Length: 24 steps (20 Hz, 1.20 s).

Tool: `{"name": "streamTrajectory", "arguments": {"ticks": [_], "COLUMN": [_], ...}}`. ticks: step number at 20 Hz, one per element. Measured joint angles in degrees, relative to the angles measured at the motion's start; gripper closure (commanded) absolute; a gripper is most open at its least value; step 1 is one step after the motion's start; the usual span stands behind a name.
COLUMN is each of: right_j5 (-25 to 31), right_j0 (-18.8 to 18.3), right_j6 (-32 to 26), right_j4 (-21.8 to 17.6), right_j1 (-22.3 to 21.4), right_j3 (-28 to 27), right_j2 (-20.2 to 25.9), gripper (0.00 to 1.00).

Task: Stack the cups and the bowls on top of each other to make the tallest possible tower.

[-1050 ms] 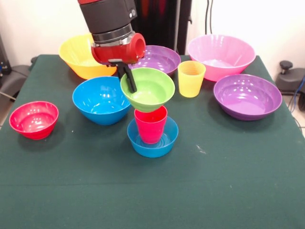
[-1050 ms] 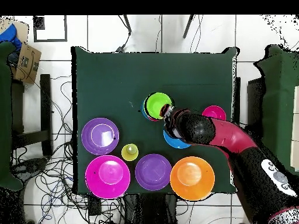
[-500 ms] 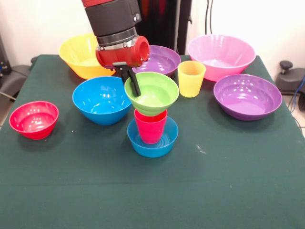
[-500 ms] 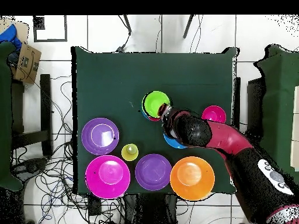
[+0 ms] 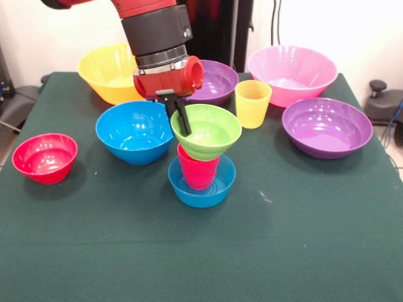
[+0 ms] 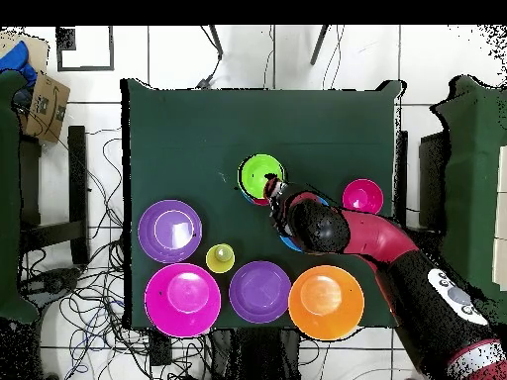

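The gripper (image 5: 182, 121) is pinching the lime green bowl's (image 5: 206, 131) left rim, seating it on the red cup (image 5: 198, 172) inside the small blue bowl (image 5: 201, 183) at mid-table; seven pieces, including the yellow cup (image 5: 252, 103), are waiting around the tower

table (image 5: 302, 251): dark green cloth top | floor (image 6: 99, 59): white tiles around the table | cables (image 6: 89, 287): loose tangle on the floor beside and behind the table | cardboard box (image 6: 45, 104): at one table corner, on the floor | green-covered tables (image 6: 475, 178): flanking both sides
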Motion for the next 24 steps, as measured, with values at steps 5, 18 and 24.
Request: {"name": "streamTrajectory", "arguments": {"ticks": [5, 18, 24], "right_j5": [-0.2, 3.7, 5.9], "right_j0": [0.1, 3.2, 3.4], "right_j6": [0.0, 0.0, 0.0], "right_j4": [-1.4, -1.5, -1.5], "right_j1": [0.1, -1.6, -1.7], "right_j3": [0.0, 0.0, 0.0], "right_j2": [-0.2, -3.5, -4.0], "gripper": [1.0, 1.0, 1.0]}}
